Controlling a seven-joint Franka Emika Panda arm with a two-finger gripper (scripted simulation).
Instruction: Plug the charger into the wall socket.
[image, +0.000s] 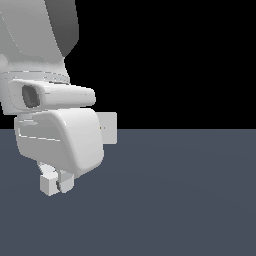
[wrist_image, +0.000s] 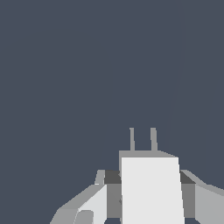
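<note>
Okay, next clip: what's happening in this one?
A simulated Panda arm has the charger clamped in its hand, with a finger on either side of the block and two grey prongs pointing forward. The wall socket stands behind the arm in the exterior view, partly hidden by it. The wrist view shows only bare floor ahead of the prongs, so the charger is not yet lined up with the socket or plugged in.

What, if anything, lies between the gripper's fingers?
The charger sits clamped between the gripper's fingers, its prongs pointing outward; the wrist view shows this.

Flat, even simulator light (no cast shadows).
</note>
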